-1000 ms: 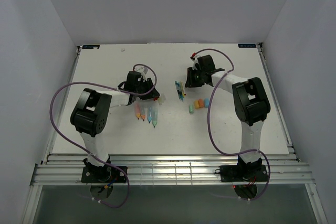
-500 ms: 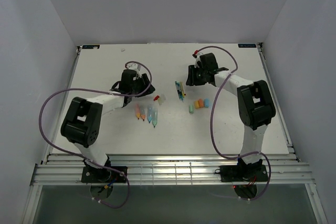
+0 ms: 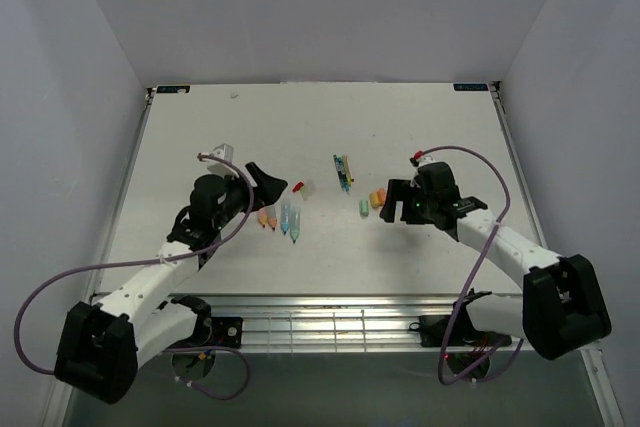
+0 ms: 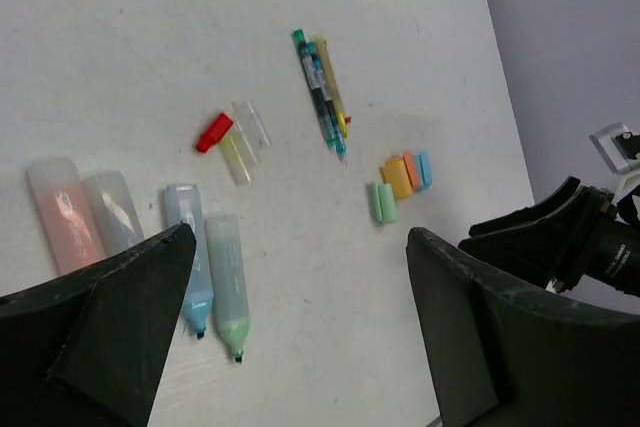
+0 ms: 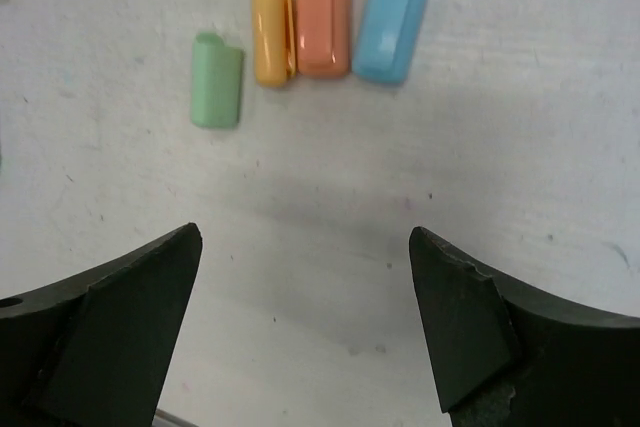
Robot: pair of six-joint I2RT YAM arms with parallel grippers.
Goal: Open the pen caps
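Note:
Four pen caps lie in a row on the white table: pale green, yellow-orange, orange and blue. My right gripper hovers just short of them, open and empty; from above it sits right of the caps. A red cap lies apart beside two small clear barrels. Several thick uncapped barrels lie side by side near my left gripper, which is open with nothing in it.
A bundle of thin stick pens lies at mid table, beyond the caps. The slatted metal rail runs along the near edge. Purple cables loop off both arms.
My left gripper has risen higher over the table, and my right one has moved somewhat toward the near edge. Both grippers have spread wide open.

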